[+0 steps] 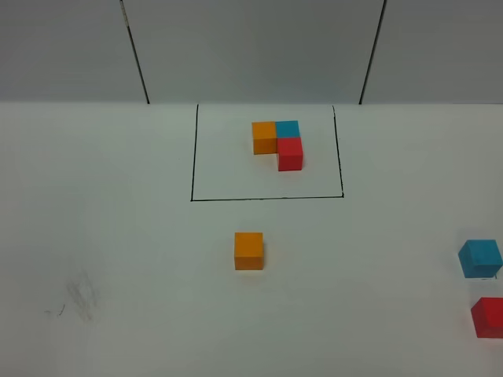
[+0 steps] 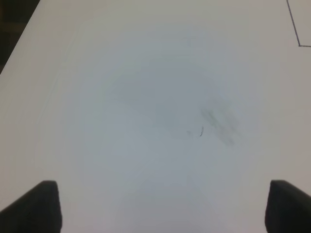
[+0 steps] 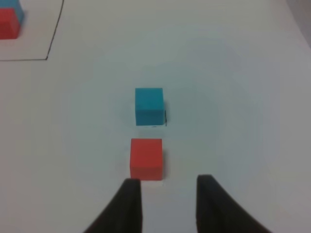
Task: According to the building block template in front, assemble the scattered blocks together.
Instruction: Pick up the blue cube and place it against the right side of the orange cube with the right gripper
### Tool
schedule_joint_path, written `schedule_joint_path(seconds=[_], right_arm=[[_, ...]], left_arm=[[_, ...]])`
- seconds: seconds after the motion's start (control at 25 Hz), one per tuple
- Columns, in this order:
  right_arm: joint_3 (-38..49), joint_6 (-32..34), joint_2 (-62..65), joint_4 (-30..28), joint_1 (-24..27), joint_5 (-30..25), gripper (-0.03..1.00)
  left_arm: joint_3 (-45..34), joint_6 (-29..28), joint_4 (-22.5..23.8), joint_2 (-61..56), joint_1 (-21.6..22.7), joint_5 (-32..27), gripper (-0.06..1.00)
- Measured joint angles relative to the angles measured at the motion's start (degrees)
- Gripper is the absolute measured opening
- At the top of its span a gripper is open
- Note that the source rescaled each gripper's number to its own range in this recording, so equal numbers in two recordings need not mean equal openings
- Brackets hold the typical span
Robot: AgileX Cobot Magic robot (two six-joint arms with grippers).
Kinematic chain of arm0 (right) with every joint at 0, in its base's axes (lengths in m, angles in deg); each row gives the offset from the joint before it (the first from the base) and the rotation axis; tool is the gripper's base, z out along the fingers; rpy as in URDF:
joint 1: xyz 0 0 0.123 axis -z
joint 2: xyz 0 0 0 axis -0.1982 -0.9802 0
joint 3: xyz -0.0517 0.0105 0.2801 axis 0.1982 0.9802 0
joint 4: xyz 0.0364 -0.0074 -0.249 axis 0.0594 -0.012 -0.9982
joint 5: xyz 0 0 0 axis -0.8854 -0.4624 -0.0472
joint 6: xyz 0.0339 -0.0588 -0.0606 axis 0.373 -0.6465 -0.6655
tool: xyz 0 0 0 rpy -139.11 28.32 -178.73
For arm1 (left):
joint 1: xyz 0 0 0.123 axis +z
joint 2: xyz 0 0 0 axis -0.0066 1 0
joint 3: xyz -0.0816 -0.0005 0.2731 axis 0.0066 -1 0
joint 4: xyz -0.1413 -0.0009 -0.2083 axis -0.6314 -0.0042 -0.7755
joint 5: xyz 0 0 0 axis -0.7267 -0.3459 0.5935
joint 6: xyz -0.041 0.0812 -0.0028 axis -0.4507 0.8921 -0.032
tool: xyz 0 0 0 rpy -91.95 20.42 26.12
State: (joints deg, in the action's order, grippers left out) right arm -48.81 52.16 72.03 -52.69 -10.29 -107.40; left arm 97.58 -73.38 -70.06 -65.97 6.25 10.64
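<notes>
The building block template [image 1: 264, 137] is an L of orange, blue [image 1: 288, 128] and red [image 1: 290, 154] cubes inside a black drawn outline [image 1: 267, 198] at the back middle. The scattered orange cube [image 1: 248, 250] sits in front of the outline. The scattered blue cube [image 1: 480, 258] and red cube [image 1: 489, 316] sit at the right edge. In the right wrist view my right gripper [image 3: 167, 180] is open and empty, just short of the red cube [image 3: 146, 158], with the blue cube [image 3: 149, 106] beyond it. My left gripper [image 2: 163, 208] is wide open over bare table.
A grey smudge [image 1: 78, 298] marks the white table at the front left; it also shows in the left wrist view [image 2: 218, 124]. The table's left edge [image 2: 19, 39] borders a dark drop. A grey panelled wall [image 1: 251, 47] stands behind the table.
</notes>
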Motion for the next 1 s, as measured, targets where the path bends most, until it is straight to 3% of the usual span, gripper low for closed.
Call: schedule_joint_path(seconds=[0.4,1.0], right_arm=[[0.00,0.00,0.00,0.05,0.00,0.00,0.00],[0.00,0.00,0.00,0.05,0.00,0.00,0.00]], left_arm=[[0.00,0.23,0.00,-0.05,0.00,0.41,0.76],[0.00,0.23,-0.41,-0.05,0.00,0.41,0.36]])
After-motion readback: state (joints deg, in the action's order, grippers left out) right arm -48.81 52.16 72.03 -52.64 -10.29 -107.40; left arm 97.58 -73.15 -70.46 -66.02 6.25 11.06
